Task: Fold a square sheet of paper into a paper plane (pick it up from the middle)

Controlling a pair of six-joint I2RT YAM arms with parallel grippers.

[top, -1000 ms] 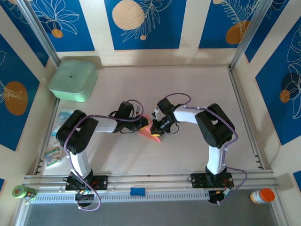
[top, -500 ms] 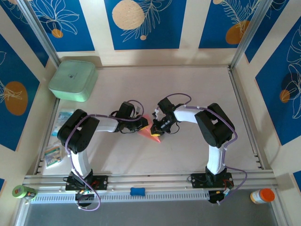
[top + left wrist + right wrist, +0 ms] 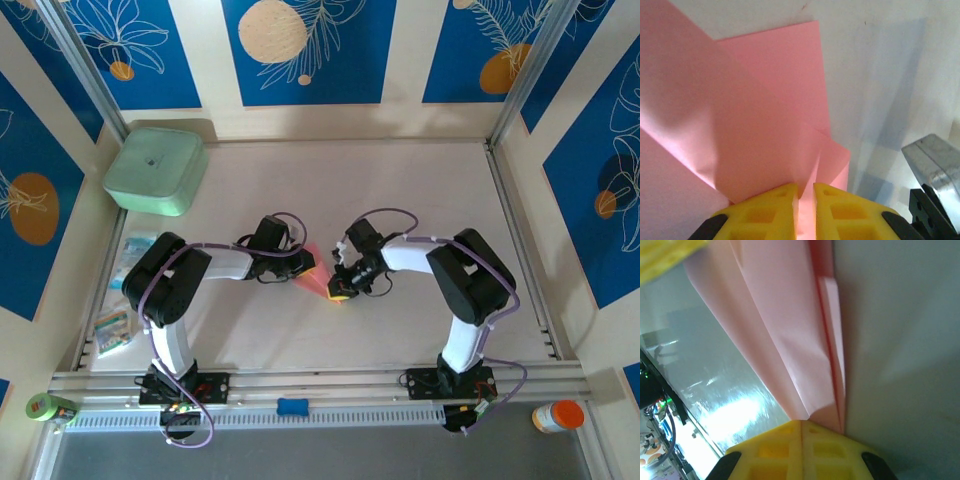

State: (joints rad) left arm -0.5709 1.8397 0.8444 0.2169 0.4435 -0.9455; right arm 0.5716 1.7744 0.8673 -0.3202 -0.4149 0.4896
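In the top view, just below the centre of the frame, the folded pink paper (image 3: 318,278) lies on the counter (image 3: 400,190) between the two arms. The left end effector (image 3: 805,192) is over the paper, its fingers slightly apart. The right end effector (image 3: 802,427) is pressed together at the paper's folded edge; I cannot tell whether it grips any paper.

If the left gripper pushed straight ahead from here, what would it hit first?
The left gripper meets the pink paper under its fingertips; beyond that, probably the right gripper, though depth is unclear.
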